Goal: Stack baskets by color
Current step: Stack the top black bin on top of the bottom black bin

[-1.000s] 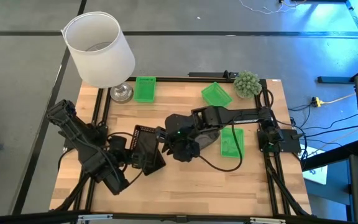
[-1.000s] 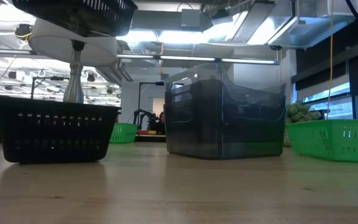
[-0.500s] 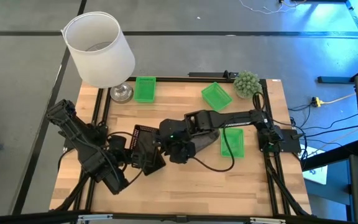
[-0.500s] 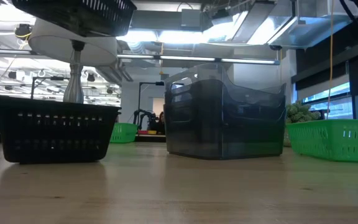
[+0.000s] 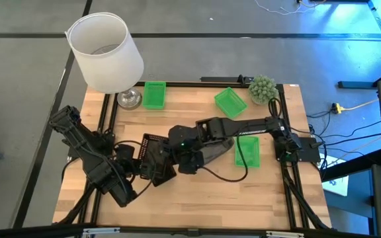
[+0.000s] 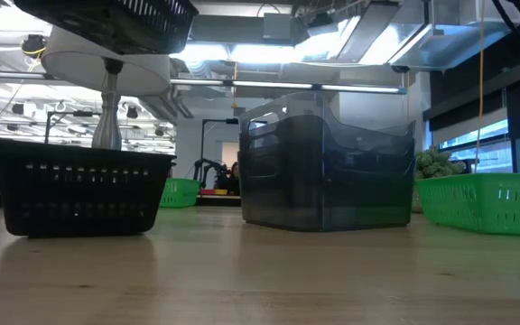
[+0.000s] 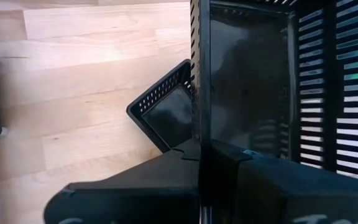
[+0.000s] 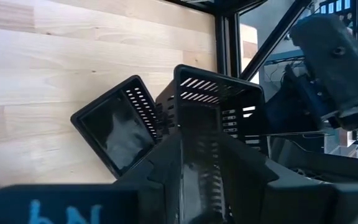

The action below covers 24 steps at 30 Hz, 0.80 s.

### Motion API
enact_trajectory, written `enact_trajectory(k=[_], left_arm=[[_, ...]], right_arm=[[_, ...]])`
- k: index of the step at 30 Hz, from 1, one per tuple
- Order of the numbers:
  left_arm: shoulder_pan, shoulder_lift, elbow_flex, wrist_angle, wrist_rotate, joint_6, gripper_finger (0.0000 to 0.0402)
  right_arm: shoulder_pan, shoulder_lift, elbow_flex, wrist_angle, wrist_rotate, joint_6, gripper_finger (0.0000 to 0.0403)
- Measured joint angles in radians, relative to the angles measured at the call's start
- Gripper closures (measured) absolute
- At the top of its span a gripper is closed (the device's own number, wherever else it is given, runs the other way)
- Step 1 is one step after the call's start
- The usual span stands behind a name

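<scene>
My left gripper [image 5: 145, 165] is shut on a black basket [image 5: 159, 164], which it holds high over the table's left half; the low view shows this basket [image 6: 116, 16] at its top. A second black basket [image 5: 152, 140] rests on its bottom on the table [image 5: 197, 198] just beyond. My right gripper [image 5: 176, 158] has reached in from the right and stands open. Its fingers [image 8: 160, 168] lie on either side of one wall [image 8: 197, 143] of the held basket; I cannot tell whether they touch it. Stacked grey baskets [image 6: 328, 171] stand mid-table. Green baskets [image 5: 154, 94], [image 5: 230, 100], [image 5: 247, 151] lie apart. My left gripper pinches one side wall [image 7: 199, 134] of the black basket, one finger inside the basket and one outside. The fingers come slanting down from the table's left. The basket is lifted clear of the table and tilted somewhat.
A lamp with a white shade [image 5: 104, 51] stands at the far left corner and a round green plant ball [image 5: 262, 88] at the far right. The table's near half is bare wood [image 5: 204, 198].
My right gripper has moved toward the table's left edge and a little down, rolling slightly, up to the black basket that my left gripper holds. That basket and my left gripper have stayed where they were.
</scene>
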Motion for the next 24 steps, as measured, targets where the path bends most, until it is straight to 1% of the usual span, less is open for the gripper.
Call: enact_trajectory(k=[6, 14, 19, 24], left_arm=[[-0.001, 0.0, 0.0, 0.009, 0.0, 0.0, 0.0401], [-0.028, 0.0, 0.0, 0.025, -0.003, -0.001, 0.0401], [-0.031, 0.0, 0.0, 0.024, -0.005, -0.001, 0.0401], [-0.031, 0.0, 0.0, 0.022, -0.006, -0.001, 0.0401]], right_arm=[[0.0, 0.022, 0.0, -0.001, 0.0, 0.003, 0.0296], [0.0, 0.064, 0.0, 0.016, 0.0, -0.022, 0.0296], [0.0, 0.072, 0.0, 0.048, -0.001, -0.019, 0.0296], [0.0, 0.075, 0.0, 0.092, -0.002, 0.018, 0.0314]])
